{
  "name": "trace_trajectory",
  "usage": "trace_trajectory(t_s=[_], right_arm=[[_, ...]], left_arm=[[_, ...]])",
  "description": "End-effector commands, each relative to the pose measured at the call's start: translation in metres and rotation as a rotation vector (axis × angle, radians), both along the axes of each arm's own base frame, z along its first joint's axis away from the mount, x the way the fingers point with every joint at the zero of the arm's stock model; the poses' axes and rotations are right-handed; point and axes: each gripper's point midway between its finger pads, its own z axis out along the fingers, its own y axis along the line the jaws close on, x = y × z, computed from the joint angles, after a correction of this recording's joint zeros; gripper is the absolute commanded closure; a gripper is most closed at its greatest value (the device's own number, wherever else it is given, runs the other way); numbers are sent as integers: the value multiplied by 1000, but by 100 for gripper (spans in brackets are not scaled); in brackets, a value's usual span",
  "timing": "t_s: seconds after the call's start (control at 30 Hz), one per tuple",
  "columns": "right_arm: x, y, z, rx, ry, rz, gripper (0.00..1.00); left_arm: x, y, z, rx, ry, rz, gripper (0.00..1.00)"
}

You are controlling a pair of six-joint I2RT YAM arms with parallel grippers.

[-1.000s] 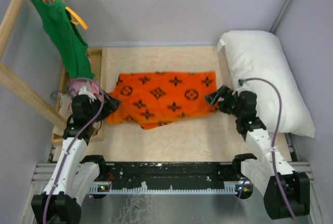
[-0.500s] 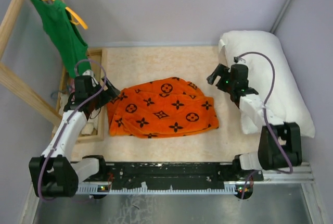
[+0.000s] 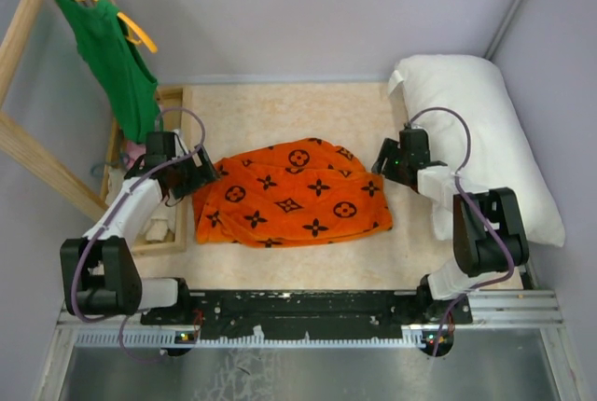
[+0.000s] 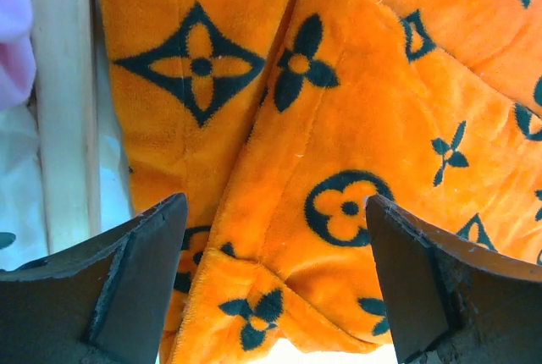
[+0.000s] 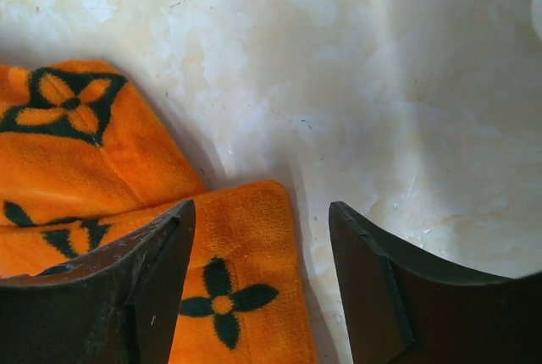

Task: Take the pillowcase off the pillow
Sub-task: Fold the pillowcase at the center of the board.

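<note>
The orange pillowcase (image 3: 294, 194) with black motifs lies folded in a loose heap mid-table, apart from the pillow. The plump white pillow (image 3: 485, 140) rests along the right wall. My left gripper (image 3: 201, 175) hovers open over the pillowcase's left edge. In the left wrist view its jaws (image 4: 275, 279) stand wide apart above the fuzzy pillowcase (image 4: 339, 127), holding nothing. My right gripper (image 3: 381, 159) is open at the pillowcase's right edge. Seen from the right wrist, its fingers (image 5: 258, 288) straddle an orange corner of the pillowcase (image 5: 237, 254) on the pale table without touching it.
A green tank top (image 3: 117, 56) hangs on a hanger from a wooden rack (image 3: 37, 168) at the left. A pink cloth (image 3: 140, 151) lies in a wooden box (image 3: 173, 103) beside my left arm; its slat (image 4: 63, 102) shows in the left wrist view. Walls close in behind and on both sides.
A second ago the pillowcase lay stretched between both grippers; it has since dropped into a folded heap. Both grippers pulled away, then came back to its left and right edges.
</note>
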Motion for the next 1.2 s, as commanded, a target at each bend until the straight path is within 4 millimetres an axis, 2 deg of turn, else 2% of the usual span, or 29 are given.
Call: trace_trajectory(t_s=[0.0,0.23,0.33,0.4,0.53,0.57,0.7,0.8,0.87,0.93,1.0,1.1,1.17], right_arm=[[-3,-3,-8,-68,9,20,36],[-5,4,-24,-80,54,53,46],[-7,14,-29,-66,76,84,46],[-11,20,-43,-59,122,99,44],[-15,28,-57,-19,175,108,39],[-16,31,-58,-4,185,110,40],[-31,43,-61,74,225,130,56],[-46,48,-58,127,233,134,57],[-52,46,-52,126,225,123,50],[-56,38,-45,98,210,97,31],[-58,29,-41,75,192,67,17],[-60,17,-34,98,159,16,5],[-60,14,-29,175,120,2,4]], left_arm=[[13,9,17,67,-30,-26,10],[29,9,24,78,-21,-43,10],[34,11,23,90,-15,-46,10],[38,12,22,93,-10,-48,10],[46,10,20,88,4,-56,10],[48,10,20,87,6,-56,10],[51,11,25,94,1,-56,10],[51,14,25,113,-2,-51,10],[49,15,23,116,4,-51,10],[48,14,20,112,10,-57,10],[48,13,17,109,19,-63,10],[49,12,15,104,24,-68,10],[49,12,14,104,22,-71,10]])
